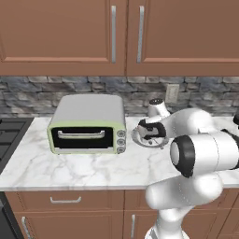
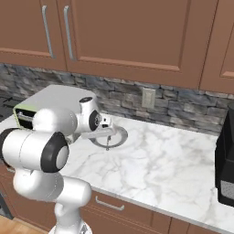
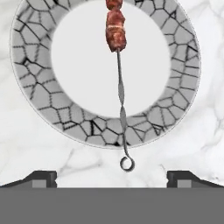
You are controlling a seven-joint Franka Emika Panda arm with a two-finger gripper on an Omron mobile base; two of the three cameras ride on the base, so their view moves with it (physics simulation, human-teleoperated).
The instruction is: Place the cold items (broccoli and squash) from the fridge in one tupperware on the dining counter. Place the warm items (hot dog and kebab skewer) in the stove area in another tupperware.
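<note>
My pincer wide open, hovering above kebab skewer on plate, right of toaster oven.

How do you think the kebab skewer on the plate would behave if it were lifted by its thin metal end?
The kebab skewer would probably stay stiff, since its rod looks like metal. It may tip meat-end down, because the chunks crowd the far end. The thin twisted rod could slip or spin in the open claw; its looped end overhangs the plate.
</note>
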